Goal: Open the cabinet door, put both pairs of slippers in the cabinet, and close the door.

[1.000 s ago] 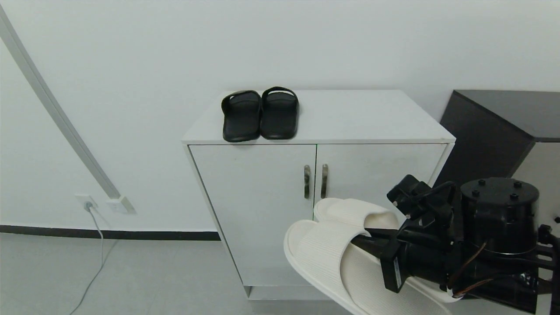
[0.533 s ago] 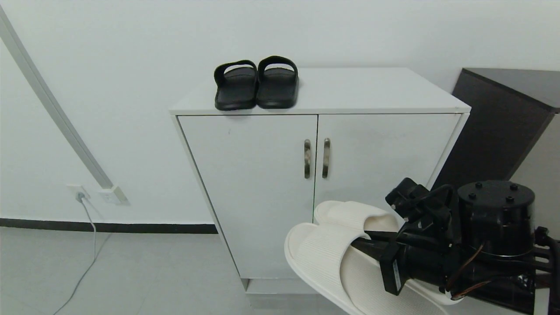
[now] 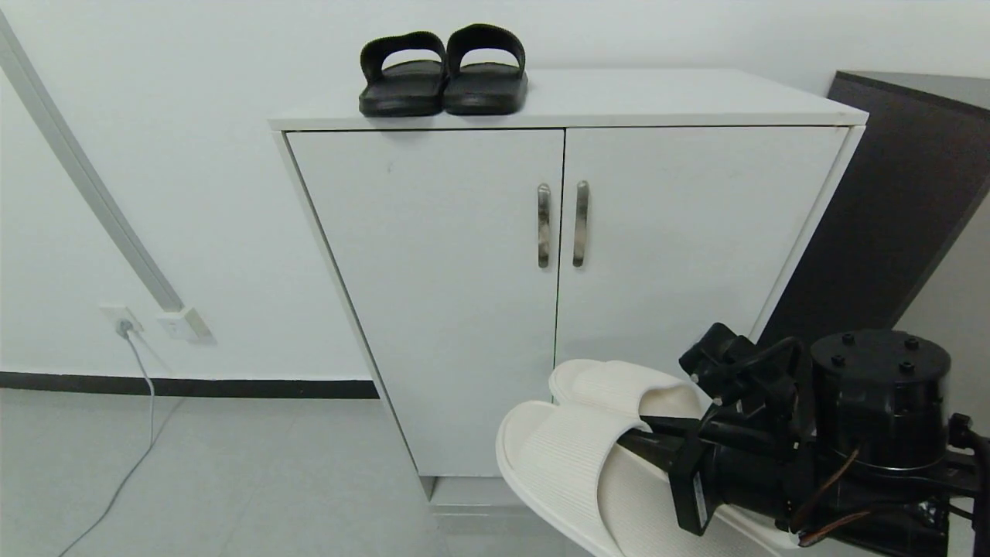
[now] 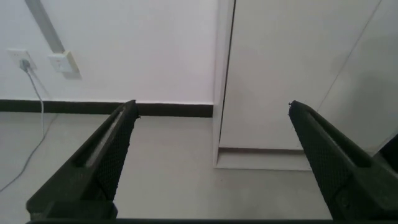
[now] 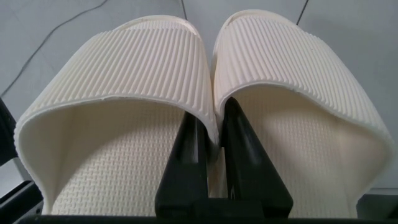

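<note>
The right gripper is clamped on the pair of white slippers. Its two black fingers run under the ribbed straps, and the adjoining inner strap edges are pinched between them. One pinch at the seam where the two slippers meet carries both at once, which is likely why they are held side by side, toes forward. In the head view the pair hangs low in front of the cabinet, before its right-hand door and near its base, toes pointing at the door but not touching it.

The left gripper has its jaws spread wide with nothing between them. It faces the cabinet's lower left corner and the floor beside it. With the right arm loaded, this free gripper looks like the one left to work a door.

Both cabinet doors are closed, and their two upright metal handles stand close together at the centre seam. The black slippers sit as a pair on the cabinet's top, towards its left front edge, toes facing the wall. No slipper is inside yet, so I judge that opening a door comes first.

A wall socket with a trailing cable lies well to the cabinet's left, and a dark piece of furniture stands just to its right.
</note>
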